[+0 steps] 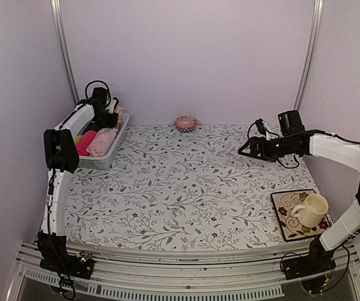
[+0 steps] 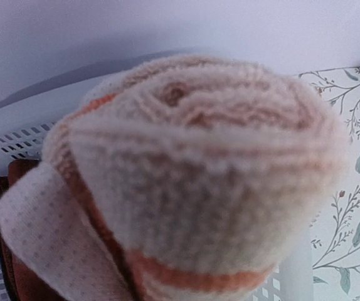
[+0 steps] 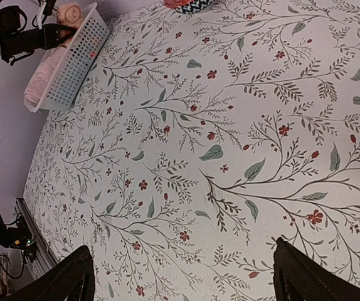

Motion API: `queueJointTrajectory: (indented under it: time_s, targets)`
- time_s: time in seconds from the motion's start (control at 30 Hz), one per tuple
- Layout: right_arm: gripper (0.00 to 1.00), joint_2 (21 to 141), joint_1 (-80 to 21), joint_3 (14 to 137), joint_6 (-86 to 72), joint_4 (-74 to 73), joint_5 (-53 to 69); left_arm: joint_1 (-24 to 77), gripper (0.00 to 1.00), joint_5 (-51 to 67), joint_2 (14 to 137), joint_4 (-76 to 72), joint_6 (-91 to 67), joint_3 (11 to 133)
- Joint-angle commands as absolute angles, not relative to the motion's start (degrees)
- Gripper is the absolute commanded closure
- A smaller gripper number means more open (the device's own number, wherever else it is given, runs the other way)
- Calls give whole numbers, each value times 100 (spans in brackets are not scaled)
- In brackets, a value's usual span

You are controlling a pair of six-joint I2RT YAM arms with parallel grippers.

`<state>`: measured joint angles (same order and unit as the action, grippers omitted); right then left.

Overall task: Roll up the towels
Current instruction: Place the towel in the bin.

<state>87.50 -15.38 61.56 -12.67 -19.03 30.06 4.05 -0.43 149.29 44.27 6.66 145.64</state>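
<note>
Over the basket (image 1: 106, 161), left tool (image 1: 113, 116) grips rolled towel (image 2: 199, 169).

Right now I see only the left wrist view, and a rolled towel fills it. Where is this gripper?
Observer: The left gripper holds the towel over the far end of the basket, at the far left corner of the table.
Operator: Is something already in the basket?
Observer: Yes, a rolled pink towel lies in it, beside a magenta roll.
Operator: And the right gripper?
Observer: The right gripper is open, above the right side of the table, far from the basket.
</note>
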Motion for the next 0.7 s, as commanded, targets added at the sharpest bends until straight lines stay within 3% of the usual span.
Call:
queueJointTrajectory:
  time_s: [0.0,0.67]
  targets:
    - [1,8860,-1581,6404,-1301,-1825,2937,246,100,485,14977,4963,453,14786]
    - [1,9431,-1920,6882,-1285,-2138,2874,-3,100,882,14773,5953,1,15025]
